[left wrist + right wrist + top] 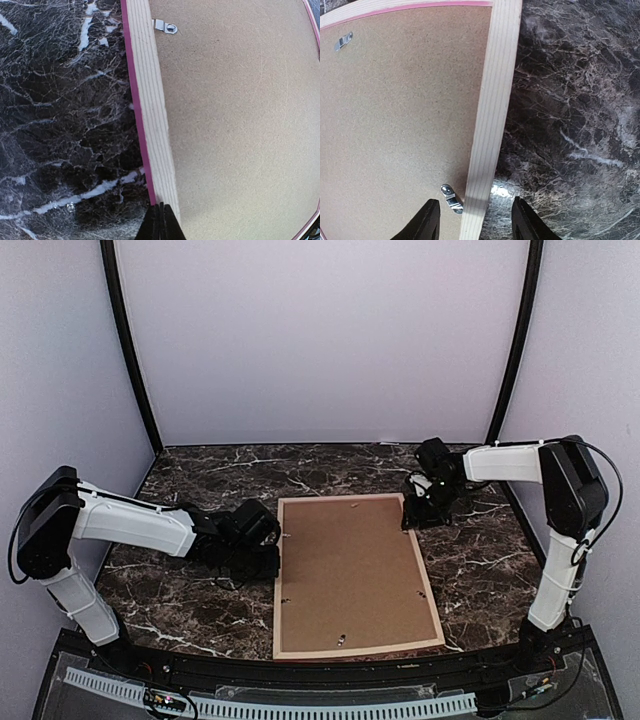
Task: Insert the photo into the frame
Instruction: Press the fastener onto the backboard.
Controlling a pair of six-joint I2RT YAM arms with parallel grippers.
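The frame [429, 592] lies face down in the middle of the table, its pale rails with pink edges around a brown backing board [350, 570]. The photo is hidden. My left gripper [272, 552] is shut and empty at the frame's left rail [150, 115]. My right gripper [412, 518] is open over the frame's upper right rail [492, 125], one finger on each side of it, above a small metal turn clip [451, 198]. The backing board also shows in the left wrist view [240, 120] and the right wrist view [395, 125].
Dark marble tabletop [200, 610] surrounds the frame. Another metal clip [166, 26] sits on the board near the left rail, and one [343, 41] near the far rail. White walls and black posts enclose the back and sides.
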